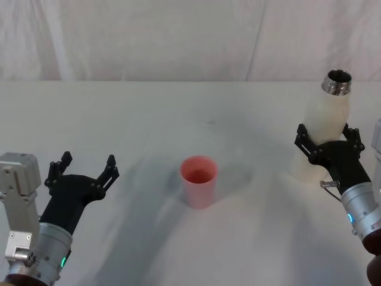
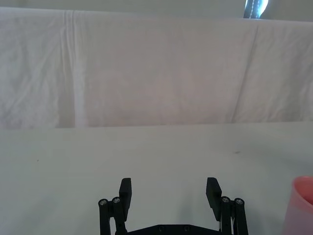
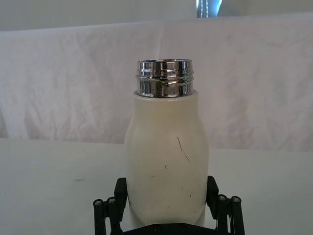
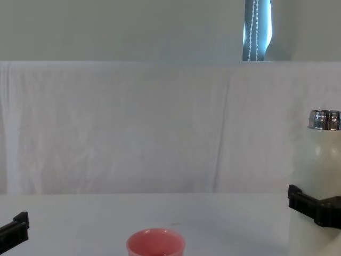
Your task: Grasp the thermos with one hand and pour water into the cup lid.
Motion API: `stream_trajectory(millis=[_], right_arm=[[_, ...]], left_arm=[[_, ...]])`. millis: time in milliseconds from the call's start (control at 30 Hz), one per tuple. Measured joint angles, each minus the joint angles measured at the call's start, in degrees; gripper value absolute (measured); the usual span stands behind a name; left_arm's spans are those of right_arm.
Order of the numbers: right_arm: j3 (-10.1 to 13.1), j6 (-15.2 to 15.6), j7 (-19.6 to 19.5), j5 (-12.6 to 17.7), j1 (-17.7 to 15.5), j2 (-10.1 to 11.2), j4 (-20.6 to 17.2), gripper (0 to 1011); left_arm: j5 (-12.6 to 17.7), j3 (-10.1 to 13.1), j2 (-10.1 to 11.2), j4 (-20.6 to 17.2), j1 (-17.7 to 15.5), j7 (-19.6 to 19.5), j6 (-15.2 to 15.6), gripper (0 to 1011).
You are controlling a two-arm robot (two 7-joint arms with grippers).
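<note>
Cream-white thermos (image 1: 326, 130) upright at the right edge of the head view, cap off, shiny threaded steel neck open at the top. Right gripper (image 1: 329, 139) at the lower right of that frame, jaws set around the middle of the bottle, one finger on each side but not closed on it. Same pose plain in the right wrist view: thermos (image 3: 166, 159) centred, black fingertips (image 3: 120, 192) flanking its middle, right gripper (image 3: 166, 193) at the bottom middle. Thin scratch marks on the bottle's front. In the chest view, thermos (image 4: 318, 181) at the far right, a black finger across its side.

Pink cup lid (image 1: 199, 181) upright on the white table (image 1: 178, 113), near the centre of the head view, well apart from the bottle and left of it. Cup lid (image 4: 155, 243) at the bottom centre of the chest view, rim only. Sliver of the cup lid (image 2: 301, 205) at the lower right edge of the left wrist view.

Left gripper (image 1: 84, 170) at the lower left of the head view, jaws wide, holding nothing, hovering over bare table, apart from the cup. Left gripper (image 2: 169, 193) at the bottom of its wrist view, fingers spread.

White cloth backdrop (image 4: 133, 128) behind the table.
</note>
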Motion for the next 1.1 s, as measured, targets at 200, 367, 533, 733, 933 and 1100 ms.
stream_trajectory(millis=[200,367,533,733,933,1100], right_arm=[[0.0,0.0,0.0,0.0,0.0,0.0,-0.1,951],[0.0,0.0,0.0,0.0,-0.1,0.0,-0.1,951],[0.0,0.0,0.0,0.0,-0.1,0.0,-0.1,951],[0.0,0.1,0.1,0.0,-0.1,0.3,-0.8,951],[-0.2,0.0,0.3,-0.8,0.0,1.1,-2.5,951],[-1.4,-0.5,0.1,-3.5,-0.1,2.0,-4.3,951]], left_arm=[[0.0,0.0,0.0,0.0,0.0,0.0,0.0,1001],[0.0,0.0,0.0,0.0,0.0,0.0,0.0,1001],[0.0,0.0,0.0,0.0,0.0,0.0,0.0,1001],[0.0,0.0,0.0,0.0,0.0,0.0,0.0,1001],[0.0,0.0,0.0,0.0,0.0,0.0,0.0,1001],[0.0,0.0,0.0,0.0,0.0,0.0,0.0,1001]])
